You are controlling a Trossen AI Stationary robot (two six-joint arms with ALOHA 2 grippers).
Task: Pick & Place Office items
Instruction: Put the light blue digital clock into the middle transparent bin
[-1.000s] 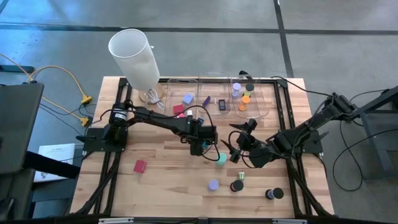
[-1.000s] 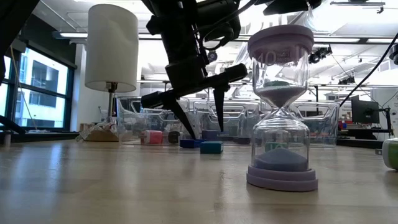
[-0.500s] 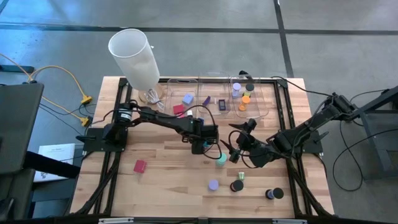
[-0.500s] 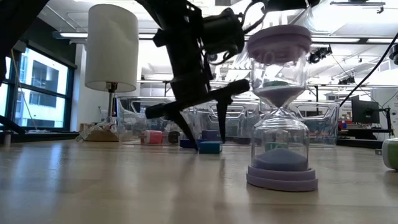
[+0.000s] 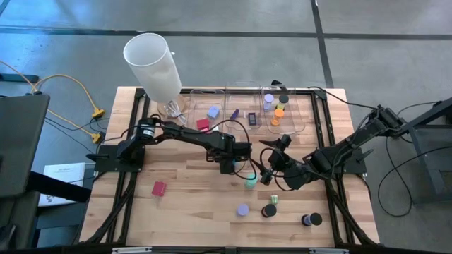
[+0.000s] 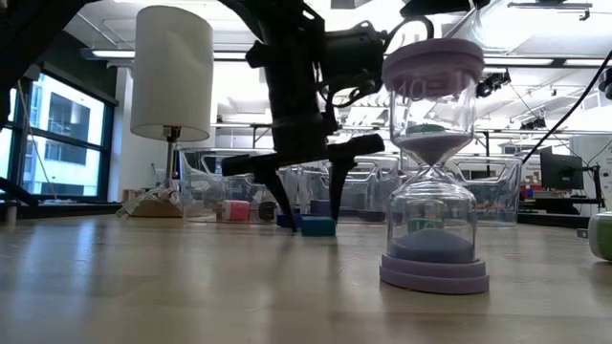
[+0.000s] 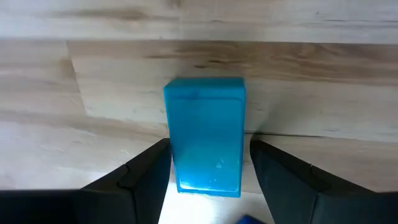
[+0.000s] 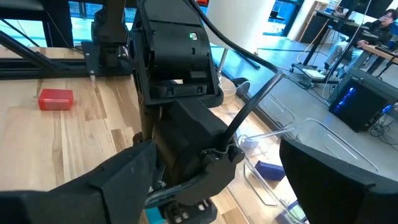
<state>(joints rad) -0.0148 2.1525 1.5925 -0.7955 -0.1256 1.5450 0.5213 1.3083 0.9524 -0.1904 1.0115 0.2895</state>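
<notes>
A teal flat rectangle (image 7: pixel 205 134) lies flat on the wooden table near its middle, also showing in the low view (image 6: pixel 318 226). My left gripper (image 7: pixel 208 186) points steeply down over it and is open. Its two fingers (image 7: pixel 146 180) stand on either side of the rectangle's long sides, low over the table (image 6: pixel 314 215). In the high view the left gripper (image 5: pixel 227 168) covers the rectangle. My right gripper (image 5: pixel 265 171) waits open just right of it, above the table, with nothing between its fingers.
Close by stand a teal round piece (image 5: pixel 251 182), a lavender sand timer (image 5: pixel 243 209) (image 6: pixel 432 162), black round pieces (image 5: pixel 269 210) (image 5: pixel 311 220) and a red block (image 5: pixel 159 188). Clear bins (image 5: pixel 247 113) with small items line the far edge. A tall white cylinder (image 5: pixel 152 63) stands far left.
My left gripper has sunk toward the table onto the teal rectangle and tipped to point more steeply down. Its fingers now reach down on either side of the rectangle. The rectangle has moved slightly left in the low view.
</notes>
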